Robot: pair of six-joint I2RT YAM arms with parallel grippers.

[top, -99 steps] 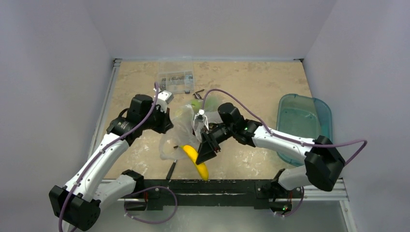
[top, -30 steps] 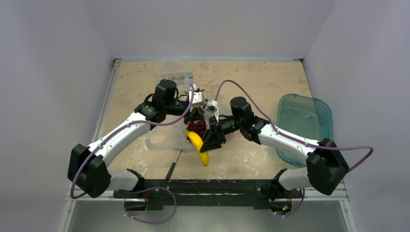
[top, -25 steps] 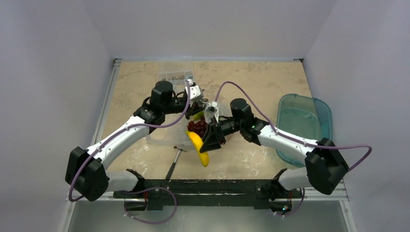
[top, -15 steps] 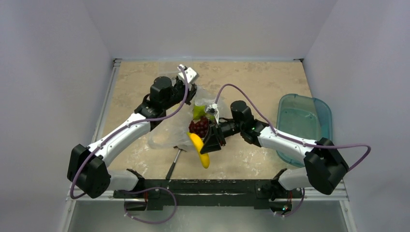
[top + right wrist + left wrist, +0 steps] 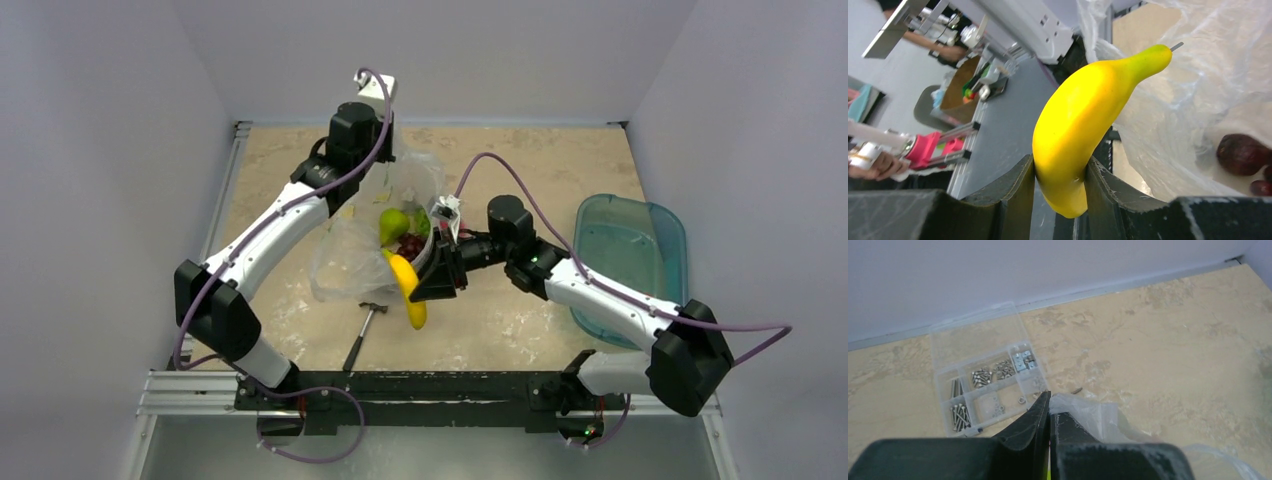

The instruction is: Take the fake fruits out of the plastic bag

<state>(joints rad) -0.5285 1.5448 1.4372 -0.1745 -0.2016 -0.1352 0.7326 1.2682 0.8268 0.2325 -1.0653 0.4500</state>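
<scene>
The plastic bag (image 5: 350,255) hangs lifted by its far corner from my left gripper (image 5: 388,163), which is shut on a pinch of its film (image 5: 1083,412). Inside it I see a green fruit (image 5: 393,222) and dark red grapes (image 5: 410,246). My right gripper (image 5: 432,285) is shut on the yellow banana (image 5: 409,292), which is outside the bag, in front of its near opening. In the right wrist view the banana (image 5: 1088,110) sits between both fingers (image 5: 1023,187), with the bag (image 5: 1198,95) and a dark red fruit (image 5: 1242,154) behind it.
A clear rigid box of small parts (image 5: 988,377) lies near the back wall under the left gripper. A hammer (image 5: 361,332) lies near the front edge. A teal bin (image 5: 655,215) stands at the right.
My left gripper has risen and moved toward the back wall, pulling the bag's corner up. The fruits hang lower in the bag. The right gripper keeps hold of the banana.
</scene>
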